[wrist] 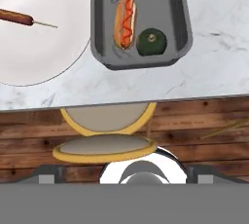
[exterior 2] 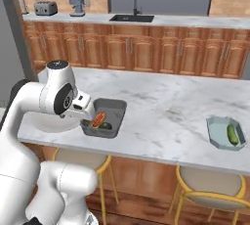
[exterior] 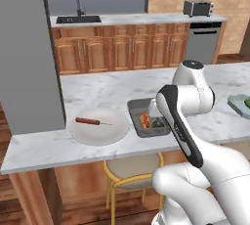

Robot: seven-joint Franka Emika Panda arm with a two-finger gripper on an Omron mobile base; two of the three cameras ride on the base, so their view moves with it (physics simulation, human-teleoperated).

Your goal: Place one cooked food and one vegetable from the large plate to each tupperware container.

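- Claw spread, holding nothing, above the surface's near edge.
- Dark grey container holds a hot dog and a green vegetable.
- Large plate keeps one corn dog; its thin stick could roll when gripped.
- Pale container, far right, holds a cucumber; a long carry risks dropping.

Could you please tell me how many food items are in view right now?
4: a corn dog on the large plate, a hot dog and dark green vegetable in the dark grey container, a green vegetable in the pale blue container.

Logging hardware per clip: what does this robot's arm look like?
A glossy white arm of rounded, bulbous segments, with dark grey to black bands and caps at the joints. No loose cables are visible.
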